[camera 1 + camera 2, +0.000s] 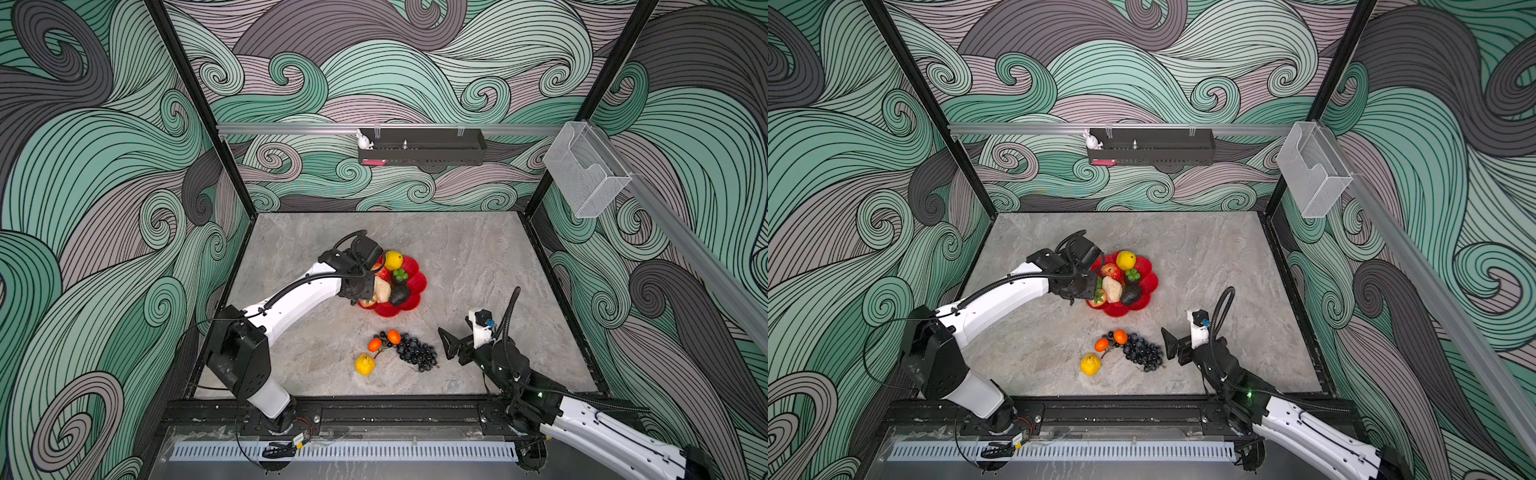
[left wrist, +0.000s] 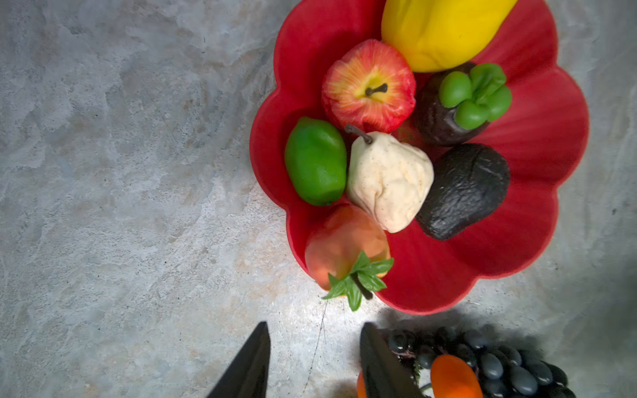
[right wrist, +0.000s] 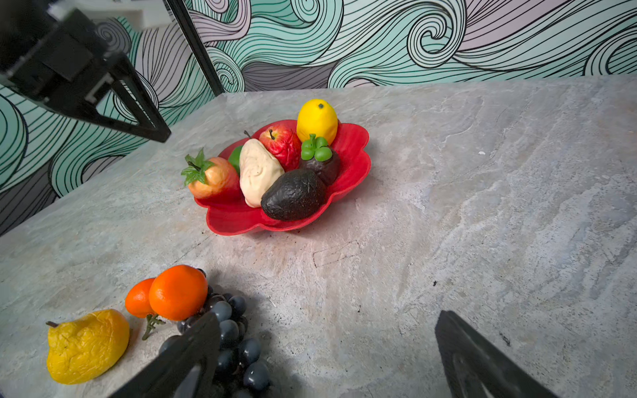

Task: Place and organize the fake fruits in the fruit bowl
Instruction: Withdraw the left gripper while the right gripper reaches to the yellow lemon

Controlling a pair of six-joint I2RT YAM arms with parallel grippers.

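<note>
Grape bunch [image 1: 417, 353] lies on the surface [image 1: 478, 257], near the fruit bowl [image 1: 417, 282], oranges [image 1: 394, 336] touching it. It looks light and floppy; I'd pinch the stem end. Right tool [image 3: 329, 315] gapes wide beside it; left tool [image 2: 315, 325] hangs parted, empty, by the bowl.

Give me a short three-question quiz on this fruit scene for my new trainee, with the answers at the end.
1. True or false: the grape bunch lies inside the red bowl.
2. Which fruit rests on the table, outside the bowl? A lemon, B yellow pear, C avocado.
3. How many small oranges sit beside the grape bunch?
Key: 1 false; 2 B; 3 two.
</note>
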